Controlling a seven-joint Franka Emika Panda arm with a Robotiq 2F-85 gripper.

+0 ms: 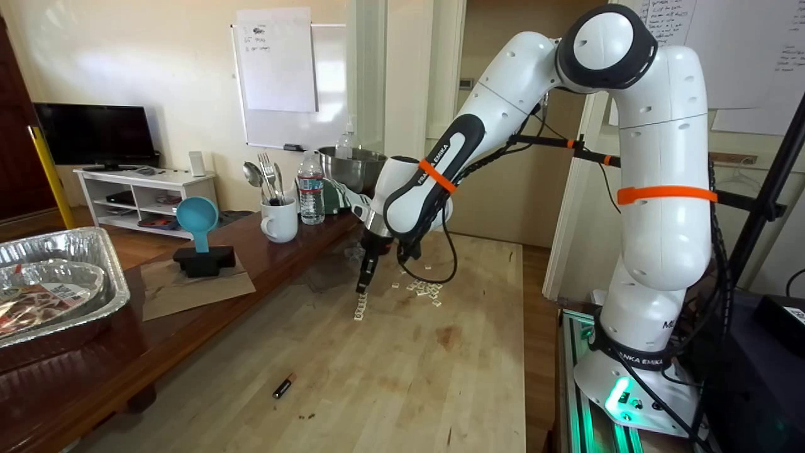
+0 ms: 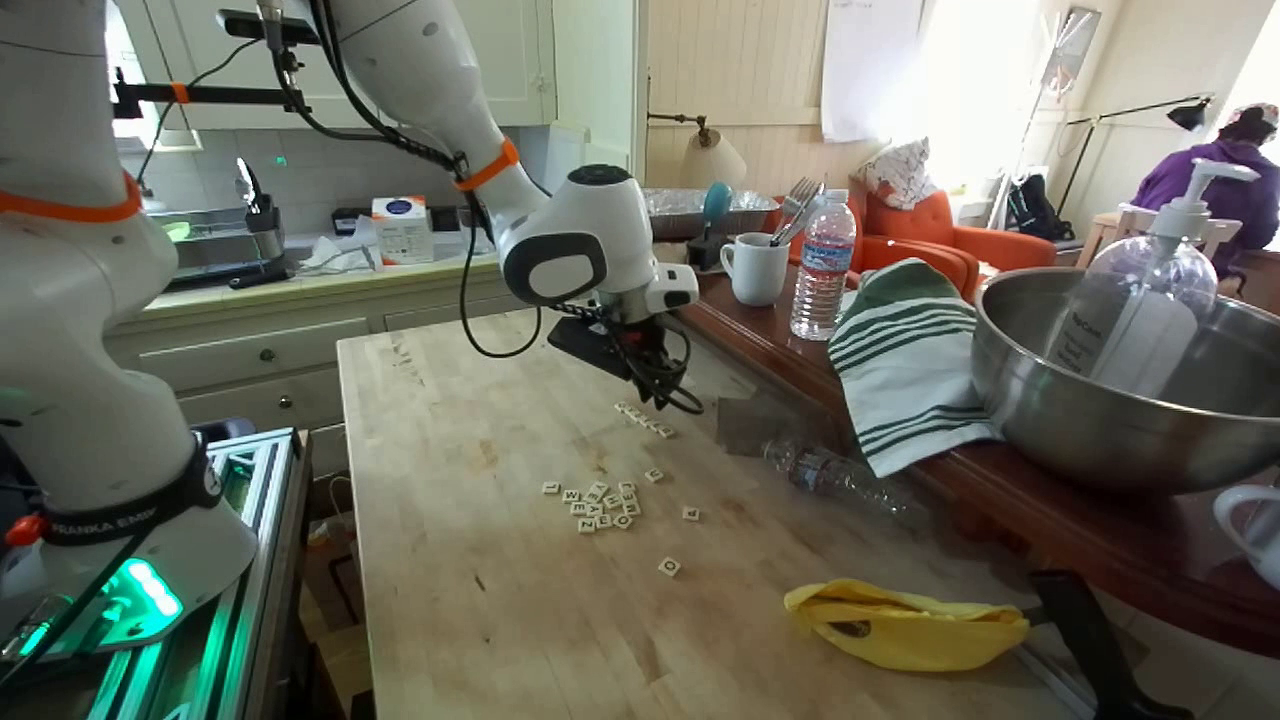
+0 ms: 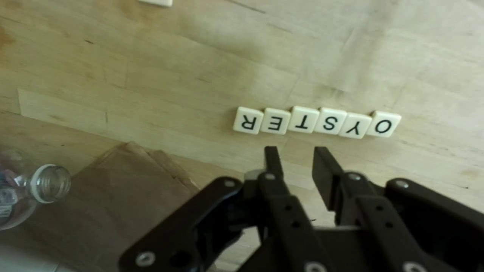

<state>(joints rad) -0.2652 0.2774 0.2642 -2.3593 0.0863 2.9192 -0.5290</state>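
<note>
My gripper point(image 3: 296, 153) is partly open with nothing between its fingers. In the wrist view its fingertips lie just below a row of cream letter tiles point(image 3: 303, 119). The tiles sit side by side in a slightly uneven line and read OYSTER, upside down in this view. In both exterior views the gripper point(image 1: 363, 289) point(image 2: 655, 400) is low over the table at one end of the tile row point(image 1: 359, 308) point(image 2: 645, 420). The fingertips are a few centimetres above the table. A loose pile of letter tiles point(image 1: 424, 289) point(image 2: 612, 502) lies farther along the table, with a few strays around it.
A clear bottle point(image 3: 15, 196) lies beside brown paper point(image 3: 124, 211), near the dark wood counter point(image 1: 251, 264). A yellow banana-shaped thing point(image 2: 905, 625) and a battery point(image 1: 283, 385) lie on the table. The counter carries a cutlery mug point(image 1: 279, 221), an upright bottle point(image 2: 824, 265) and a metal bowl point(image 2: 1120, 420).
</note>
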